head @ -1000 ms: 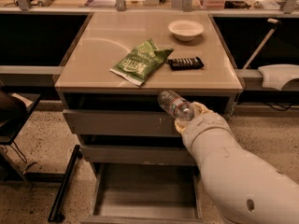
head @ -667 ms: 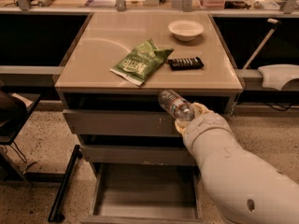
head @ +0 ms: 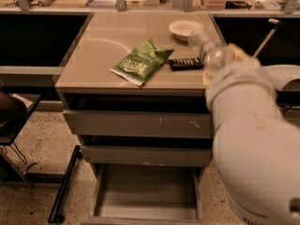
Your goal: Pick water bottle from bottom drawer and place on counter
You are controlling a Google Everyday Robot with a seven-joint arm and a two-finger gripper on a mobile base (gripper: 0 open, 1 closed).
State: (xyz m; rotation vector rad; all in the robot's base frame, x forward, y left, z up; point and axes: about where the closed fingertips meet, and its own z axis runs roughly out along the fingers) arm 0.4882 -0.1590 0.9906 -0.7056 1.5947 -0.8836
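My gripper [head: 216, 62] is at the right edge of the counter [head: 101, 48], well above its surface, at the end of my big white arm [head: 253, 139]. It is shut on the water bottle [head: 205, 45], a clear crinkled bottle that looks blurred and points up and left, over the spot between the black snack bar and the white bowl [head: 186, 28]. The bottom drawer [head: 146, 193] stands pulled open below, a grey tray with nothing showing in it.
A green snack bag [head: 140, 62] lies mid-counter. Two narrower grey drawers [head: 136, 123] sit above the open one. A black chair [head: 10, 118] and a black bar [head: 63, 184] on the floor are at the left. Dark shelves and clutter run along the back.
My arm has risen and swung right, carrying the bottle from in front of the top drawer up to the counter's right edge.
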